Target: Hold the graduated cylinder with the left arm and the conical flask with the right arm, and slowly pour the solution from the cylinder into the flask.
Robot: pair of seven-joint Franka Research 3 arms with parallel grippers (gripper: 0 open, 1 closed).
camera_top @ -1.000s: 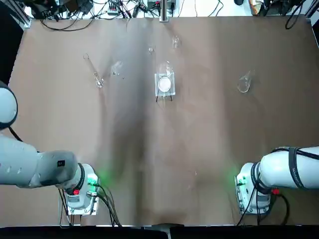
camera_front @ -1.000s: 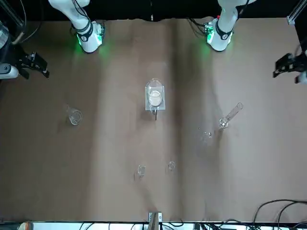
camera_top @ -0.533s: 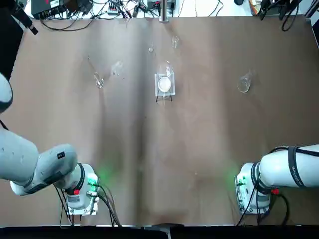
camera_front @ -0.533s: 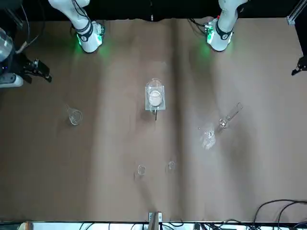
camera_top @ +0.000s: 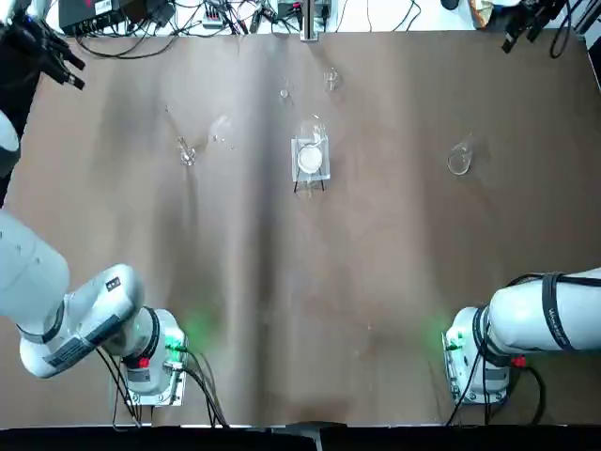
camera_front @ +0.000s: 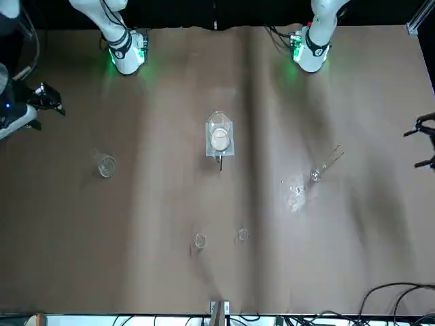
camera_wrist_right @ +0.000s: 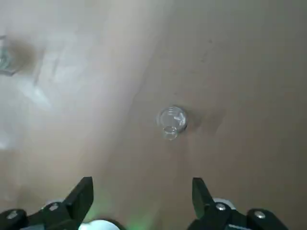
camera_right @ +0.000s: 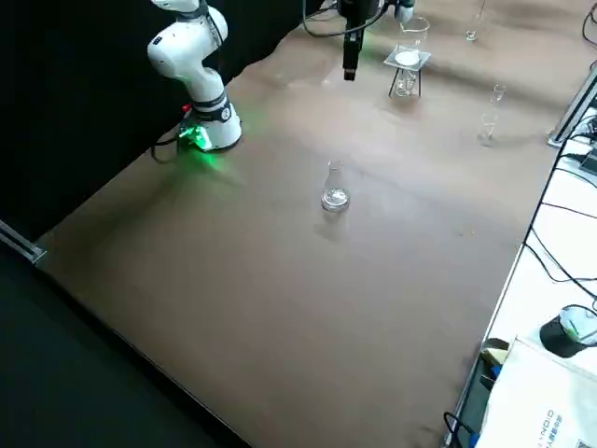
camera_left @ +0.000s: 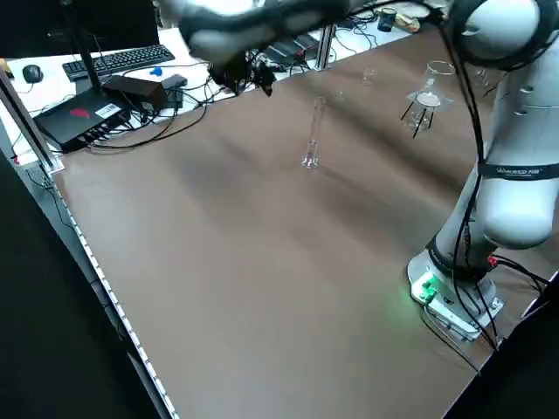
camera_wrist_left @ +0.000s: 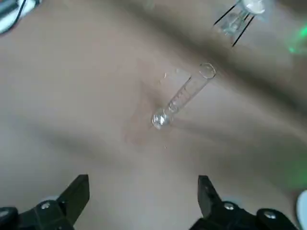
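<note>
With the black left gripper (camera_wrist_left: pixel 143 184) and black right gripper (camera_wrist_right: pixel 143 183) wide apart and empty above the table's far left and far right corners, each should centre before closing gently on the slender clear-glass graduated cylinder (camera_left: pixel 315 131), upright at left, and round-bodied clear-glass conical flask (camera_right: pixel 335 194), at right.

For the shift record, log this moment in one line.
left gripper: open, empty, above table | right gripper: open, empty, above table | cylinder: upright on table | flask: upright on table | pour: not begun

in the front view, the left pincer (camera_front: pixel 423 144) is cut off by the picture's right edge.
</note>
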